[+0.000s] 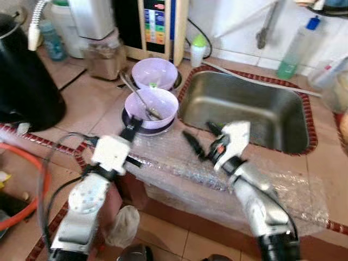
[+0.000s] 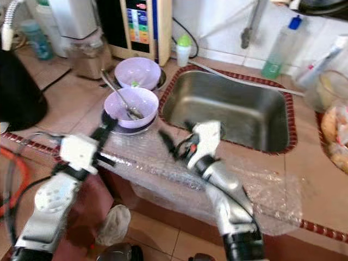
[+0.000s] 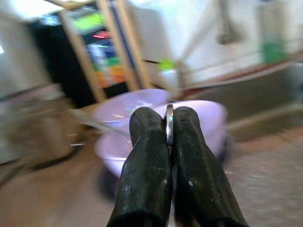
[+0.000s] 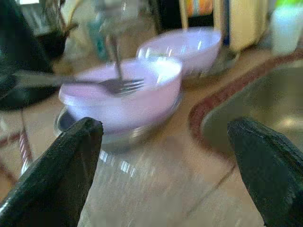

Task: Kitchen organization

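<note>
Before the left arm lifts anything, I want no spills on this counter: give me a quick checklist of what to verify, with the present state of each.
1. Left gripper shut on a metal fork over the near bowl: ok, fingers pinch a metal edge.
2. Near purple bowl seated on its dish: ok.
3. Spoon loose in the near bowl, handle sticking out: not ok, may slide.
4. Right gripper open, apart from the bowls: ok.
5. Far purple bowl apart from the near one: ok.
6. Sink beside the bowls free to receive them: ok.
</note>
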Robot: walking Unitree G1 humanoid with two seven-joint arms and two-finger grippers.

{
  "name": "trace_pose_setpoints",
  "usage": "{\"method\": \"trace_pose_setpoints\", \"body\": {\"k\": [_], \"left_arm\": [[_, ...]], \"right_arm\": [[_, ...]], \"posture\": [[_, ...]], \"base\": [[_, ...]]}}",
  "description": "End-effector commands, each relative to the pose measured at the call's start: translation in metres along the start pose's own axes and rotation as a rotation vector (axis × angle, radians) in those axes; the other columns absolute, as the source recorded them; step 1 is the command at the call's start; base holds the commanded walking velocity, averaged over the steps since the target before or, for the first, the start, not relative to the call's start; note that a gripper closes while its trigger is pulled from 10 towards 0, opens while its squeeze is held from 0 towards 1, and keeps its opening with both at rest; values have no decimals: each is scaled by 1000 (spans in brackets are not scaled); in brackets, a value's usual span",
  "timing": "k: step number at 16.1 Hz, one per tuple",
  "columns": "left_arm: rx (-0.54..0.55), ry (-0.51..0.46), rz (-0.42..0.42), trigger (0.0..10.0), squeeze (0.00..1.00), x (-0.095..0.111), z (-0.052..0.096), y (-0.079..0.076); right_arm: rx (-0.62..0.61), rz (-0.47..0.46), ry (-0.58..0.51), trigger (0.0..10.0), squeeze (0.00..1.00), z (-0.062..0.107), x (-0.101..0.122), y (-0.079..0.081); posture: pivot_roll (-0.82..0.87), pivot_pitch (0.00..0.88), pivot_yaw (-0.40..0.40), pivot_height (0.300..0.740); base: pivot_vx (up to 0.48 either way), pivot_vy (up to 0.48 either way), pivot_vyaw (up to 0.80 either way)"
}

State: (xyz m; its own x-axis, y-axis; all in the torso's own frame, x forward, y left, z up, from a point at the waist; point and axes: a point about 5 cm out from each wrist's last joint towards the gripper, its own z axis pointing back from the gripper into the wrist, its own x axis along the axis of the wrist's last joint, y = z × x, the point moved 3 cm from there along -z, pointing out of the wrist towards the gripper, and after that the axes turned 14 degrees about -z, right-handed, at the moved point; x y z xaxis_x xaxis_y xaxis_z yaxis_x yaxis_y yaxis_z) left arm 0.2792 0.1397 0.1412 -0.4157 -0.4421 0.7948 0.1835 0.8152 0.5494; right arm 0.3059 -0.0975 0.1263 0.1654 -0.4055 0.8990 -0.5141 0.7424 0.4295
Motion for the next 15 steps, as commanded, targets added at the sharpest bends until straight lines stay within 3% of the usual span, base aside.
{"method": "trace_pose_setpoints", "body": {"k": [1,5,10,11,14,15], "left_arm": [[19,-8,-13,0,0,5,-1,4],[30,-11,-14,0,0,8,0,4],[57,-83,-16,0,0,30,-13,13],[70,-109,-13,0,0,37,-16,18],[124,-160,5,0,0,54,-23,35],[16,-158,82,0,0,61,-35,30]], "right_arm": [[-17,-15,-3,10000,0,1,-2,-3],[-52,19,-15,10000,0,0,0,-8],[-181,121,-48,10000,0,-4,6,-23],[-195,80,-55,10000,0,-4,7,-25],[-208,193,-35,10000,0,-7,8,-28],[-145,275,-6,10000,0,-8,10,-25]], "posture": [[42,5,-4,740],[40,5,-1,740],[36,3,4,740],[37,2,5,740],[36,2,8,740],[36,1,7,740]], "base": [[0,0,0],[0,0,0],[0,0,0],[0,0,0],[0,0,0],[0,0,0]]}}
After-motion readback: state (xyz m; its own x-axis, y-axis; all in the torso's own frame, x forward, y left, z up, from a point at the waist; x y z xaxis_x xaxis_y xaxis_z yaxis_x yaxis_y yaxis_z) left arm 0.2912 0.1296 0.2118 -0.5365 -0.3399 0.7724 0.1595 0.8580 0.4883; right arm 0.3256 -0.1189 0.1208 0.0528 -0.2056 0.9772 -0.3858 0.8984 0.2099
